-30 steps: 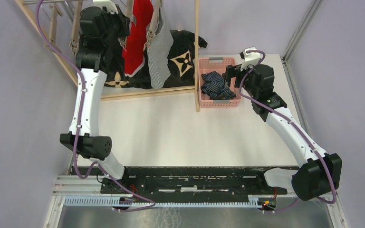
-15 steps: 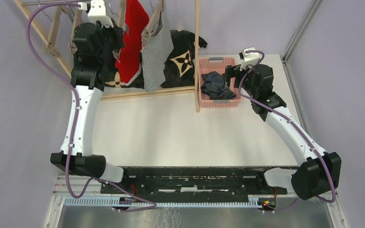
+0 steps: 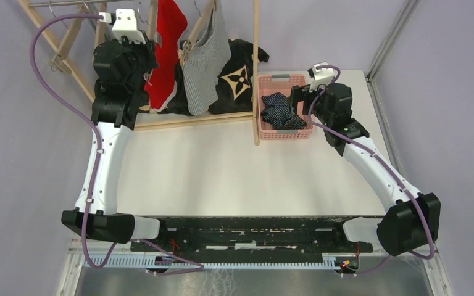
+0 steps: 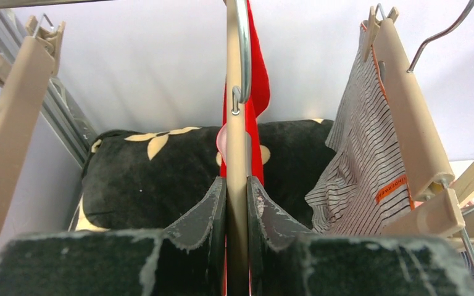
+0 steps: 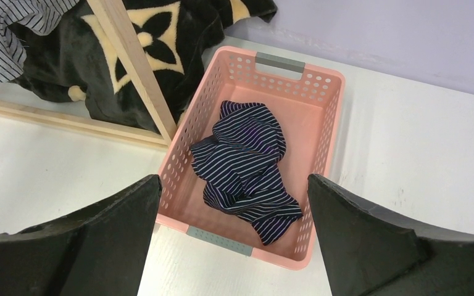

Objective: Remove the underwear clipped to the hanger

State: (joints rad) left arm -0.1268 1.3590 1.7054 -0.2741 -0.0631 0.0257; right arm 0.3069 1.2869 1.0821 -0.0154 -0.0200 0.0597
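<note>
Top external view showed a wooden drying rack (image 3: pixel 256 61) at the far left of the white counter (image 3: pixel 222 166), with a black cushion (image 3: pixel 237 77) marked with beige flowers slumped behind its lower rail. Two pieces of underwear hung on the rack side by side: the red underwear (image 3: pixel 163 43) to the left and the grey striped underwear (image 3: pixel 205 61) just beside it on the right. The left arm reached up to the red piece.

Seen from the left wrist, the left fingers (image 4: pixel 207 209) were closed on the beige bar of a wooden hanger (image 4: pixel 236 154), one pad pressed against each side of it. That hanger's metal hook (image 4: pixel 244 43) rose straight above, and the red cloth hung directly behind the bar. To the right, the grey striped piece drooped from a second hanger (image 4: pixel 407 111), tilted, with an orange label near its lower hem. Another hanger (image 4: pixel 12 123) with no cloth visible on it leaned at the left edge. The cushion lay below and behind all three.

A pink basket (image 3: pixel 284 77) sat on the counter just right of the rack's upright post. The navy striped underwear (image 5: pixel 247 166) lay crumpled inside it. From the right wrist view, the right fingers (image 5: pixel 117 216) were spread wide apart above the basket's near rim, holding nothing and touching neither the cloth nor the basket.
</note>
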